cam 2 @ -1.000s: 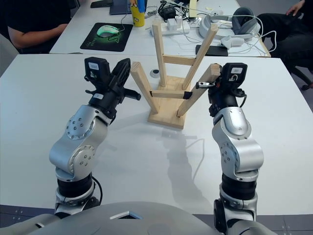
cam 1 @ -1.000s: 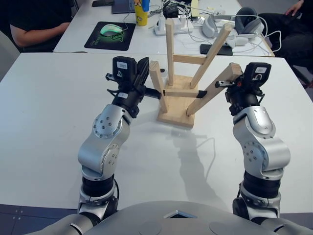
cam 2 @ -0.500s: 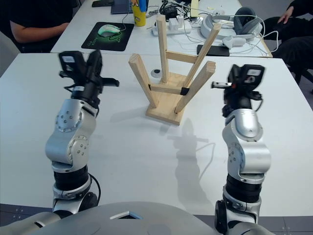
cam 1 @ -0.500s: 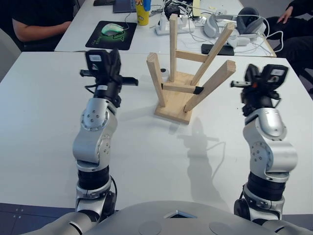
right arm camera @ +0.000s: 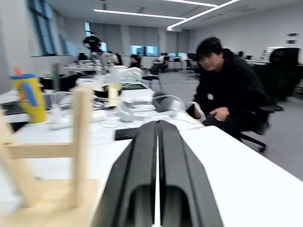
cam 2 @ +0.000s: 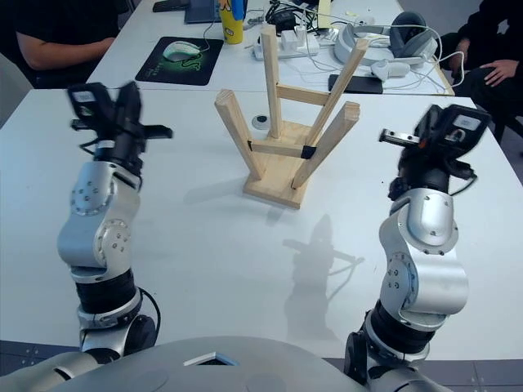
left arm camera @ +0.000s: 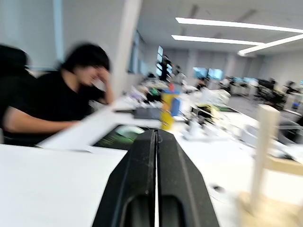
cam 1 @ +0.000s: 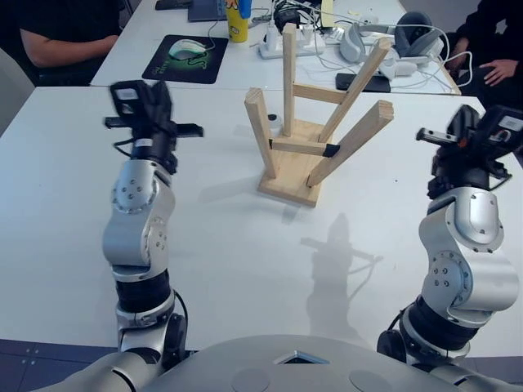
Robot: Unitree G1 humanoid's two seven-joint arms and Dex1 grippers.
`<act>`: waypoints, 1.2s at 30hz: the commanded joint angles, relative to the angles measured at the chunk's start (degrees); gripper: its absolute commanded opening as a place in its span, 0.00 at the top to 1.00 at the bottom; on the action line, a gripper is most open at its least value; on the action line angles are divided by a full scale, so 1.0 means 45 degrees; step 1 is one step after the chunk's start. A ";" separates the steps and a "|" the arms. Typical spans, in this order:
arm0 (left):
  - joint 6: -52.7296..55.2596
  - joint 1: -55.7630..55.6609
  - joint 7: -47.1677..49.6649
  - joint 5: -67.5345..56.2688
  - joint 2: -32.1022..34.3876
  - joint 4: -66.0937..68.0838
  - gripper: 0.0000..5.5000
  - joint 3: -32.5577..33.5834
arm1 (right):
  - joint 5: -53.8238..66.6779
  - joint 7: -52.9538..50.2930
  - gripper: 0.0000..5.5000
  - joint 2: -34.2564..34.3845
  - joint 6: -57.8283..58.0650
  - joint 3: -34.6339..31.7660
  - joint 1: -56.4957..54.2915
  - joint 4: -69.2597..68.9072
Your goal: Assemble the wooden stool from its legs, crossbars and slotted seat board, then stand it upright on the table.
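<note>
Head view: wooden stool (cam 1: 298,155) inverted, seat board (cam 1: 288,189) flat on tabletop (cam 1: 245,269) near far edge, centre; legs (cam 1: 288,73) splay upward, crossbars (cam 1: 298,148) fitted. Small round object (cam 2: 260,122) just behind it. Left gripper (cam 1: 194,128) and right gripper (cam 1: 422,135) flank it, well apart, toward side edges; bare surface nearside.
Left wrist: fingers (left arm camera: 137,179) clenched together, one leg beyond.
Right wrist: fingers (right arm camera: 137,175) clenched likewise, stool alongside.
</note>
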 commanded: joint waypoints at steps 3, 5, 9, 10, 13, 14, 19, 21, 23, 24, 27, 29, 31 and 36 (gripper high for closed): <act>0.2197 -0.1635 -0.2907 -0.1892 -0.1180 -0.0897 1.00 -0.5587 | 0.1630 0.2297 1.00 0.0330 0.1212 0.3547 -0.0956 0.0154; 0.2281 -0.1401 -0.2550 -0.1373 -0.0859 -0.0871 1.00 -0.5308 | 0.0830 0.1688 1.00 0.0031 0.1462 0.2709 -0.0641 0.0489; 0.2345 -0.0706 -0.1650 -0.0197 0.0151 -0.0659 1.00 -0.4033 | -0.0502 0.0625 1.00 -0.0238 0.1052 0.1004 -0.0345 0.0996; 0.2384 -0.0523 -0.1502 -0.0003 0.0352 -0.0661 1.00 -0.3862 | -0.0652 0.0599 1.00 -0.0302 0.0668 0.0777 -0.0451 0.0997; 0.2133 0.0103 -0.1362 0.0195 0.0545 -0.0886 1.00 -0.3681 | -0.0592 0.0920 1.00 -0.0146 -0.0736 0.0144 -0.0868 0.1079; 0.1988 0.0258 -0.1355 0.0258 0.0571 -0.0923 1.00 -0.3689 | -0.0552 0.0999 1.00 -0.0086 -0.1165 -0.0003 -0.1037 0.1063; 0.1318 0.0370 -0.1218 0.0589 0.0543 -0.0958 1.00 -0.3517 | -0.0610 0.1581 1.00 -0.0411 -0.2153 0.0017 -0.1494 0.1080; 0.0963 0.0283 -0.0943 0.0780 0.0360 -0.0980 1.00 -0.3362 | -0.0448 0.1785 1.00 -0.0319 -0.2595 -0.0047 -0.1530 0.0910; 0.0544 0.0176 -0.0518 0.1102 0.0202 -0.1063 1.00 -0.3158 | -0.0853 0.1852 1.00 -0.0661 -0.2932 -0.0104 -0.1200 0.0742; 0.0383 0.0120 -0.0324 0.1299 0.0166 -0.1105 1.00 -0.3056 | -0.1110 0.1548 1.00 -0.0687 -0.2966 -0.0636 -0.0975 0.0727; -0.0060 0.0107 0.0111 0.1809 0.0151 -0.1136 1.00 -0.2761 | -0.1425 0.0601 1.00 -0.0538 -0.2738 -0.2582 -0.0734 0.1858; -0.0321 0.0100 0.0283 0.2048 0.0192 -0.0952 1.00 -0.2541 | -0.1357 0.0588 1.00 -0.0646 -0.3085 -0.3305 -0.0675 0.3023; -0.0498 -0.0077 0.0260 0.2163 0.0213 -0.0578 1.00 -0.2453 | -0.1245 0.0873 1.00 -0.0764 -0.3521 -0.3454 -0.0749 0.3896; -0.1062 -0.0773 0.0530 0.2596 0.0131 0.0309 1.00 -0.2131 | -0.1274 0.1015 1.00 -0.0970 -0.4204 -0.3573 -0.1143 0.5044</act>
